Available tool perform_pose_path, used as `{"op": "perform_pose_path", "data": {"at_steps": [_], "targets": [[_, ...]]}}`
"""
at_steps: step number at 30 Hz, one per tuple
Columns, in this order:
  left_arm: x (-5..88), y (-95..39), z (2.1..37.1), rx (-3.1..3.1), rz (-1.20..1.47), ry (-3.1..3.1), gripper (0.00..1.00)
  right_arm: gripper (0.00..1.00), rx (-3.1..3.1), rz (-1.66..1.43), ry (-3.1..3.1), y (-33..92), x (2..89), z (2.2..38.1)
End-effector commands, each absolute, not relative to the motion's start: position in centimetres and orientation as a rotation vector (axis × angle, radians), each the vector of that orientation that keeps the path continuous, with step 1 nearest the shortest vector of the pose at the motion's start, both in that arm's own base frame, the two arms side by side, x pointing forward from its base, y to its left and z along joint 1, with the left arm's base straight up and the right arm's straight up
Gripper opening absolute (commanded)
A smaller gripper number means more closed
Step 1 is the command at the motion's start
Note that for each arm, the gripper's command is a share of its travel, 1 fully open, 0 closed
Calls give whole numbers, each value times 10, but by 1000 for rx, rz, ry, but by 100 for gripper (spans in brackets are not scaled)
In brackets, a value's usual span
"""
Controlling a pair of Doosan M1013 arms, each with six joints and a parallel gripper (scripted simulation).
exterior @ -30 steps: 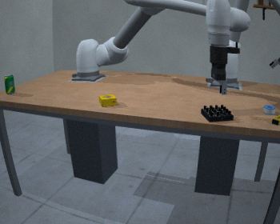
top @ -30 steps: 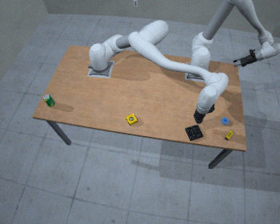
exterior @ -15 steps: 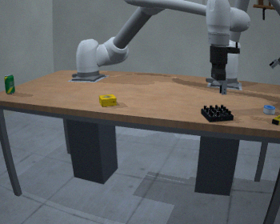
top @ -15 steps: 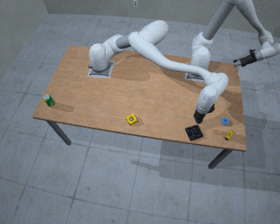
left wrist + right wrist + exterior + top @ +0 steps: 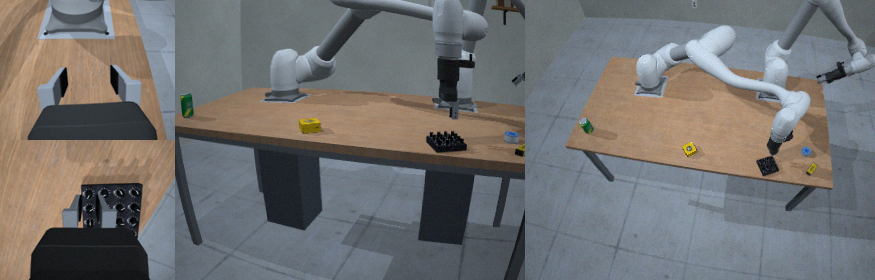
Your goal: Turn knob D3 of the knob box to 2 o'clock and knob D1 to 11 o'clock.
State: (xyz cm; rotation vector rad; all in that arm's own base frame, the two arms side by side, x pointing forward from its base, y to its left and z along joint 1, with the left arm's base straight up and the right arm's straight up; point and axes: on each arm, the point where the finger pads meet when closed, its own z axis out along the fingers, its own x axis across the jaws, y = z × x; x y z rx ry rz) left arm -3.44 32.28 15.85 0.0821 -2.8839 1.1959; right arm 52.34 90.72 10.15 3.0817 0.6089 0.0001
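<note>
Right gripper [image 5: 773, 151] [image 5: 454, 116] [image 5: 89, 207] part-open above the knob box [image 5: 768, 166] [image 5: 444, 143] [image 5: 127, 199], holding nothing

The right wrist view shows the fingers partly apart, lined up on either side of the box's leftmost column as pictured. That looks close, but the exterior view shows the fingertips higher than the knobs, apart from them. Only the wrist view makes out the white marks and pointers; the gripper covers part of the box there, and I cannot tell every setting. From the top, the box is a small dark square near the table's [image 5: 650, 125] [image 5: 365, 115] [image 5: 87, 50] [image 5: 37, 177] long front edge.

The left gripper [image 5: 826, 78] [image 5: 518, 79] [image 5: 89, 75] is wide open and empty. The top view places it out by the table's back corner; the exterior catches just its end at the picture's edge. Its own camera shows bare wood between the fingers and a base plate [image 5: 75, 35] beyond.

The top view shows a blue round thing [image 5: 806, 151] [image 5: 511, 137] and a small yellow-and-black block [image 5: 811, 169] [image 5: 520, 150] near the box; the exterior cuts the block off. Both show a yellow box [image 5: 689, 149] [image 5: 309, 126] and, well apart, an upright green can [image 5: 586, 125] [image 5: 187, 105]. Neither wrist view does.
</note>
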Motion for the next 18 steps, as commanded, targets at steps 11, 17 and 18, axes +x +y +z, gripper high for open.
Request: {"op": "perform_pose_path", "data": {"at_steps": [11,17,18], "targets": [[-34,323,159,82,1195,-2884,100,46,3083,2,609,908,524,90],[-34,323,159,82,1195,-2884,100,46,3083,2,609,908,524,85],[-34,323,159,82,1195,-2884,100,46,3083,2,609,908,524,84]]}}
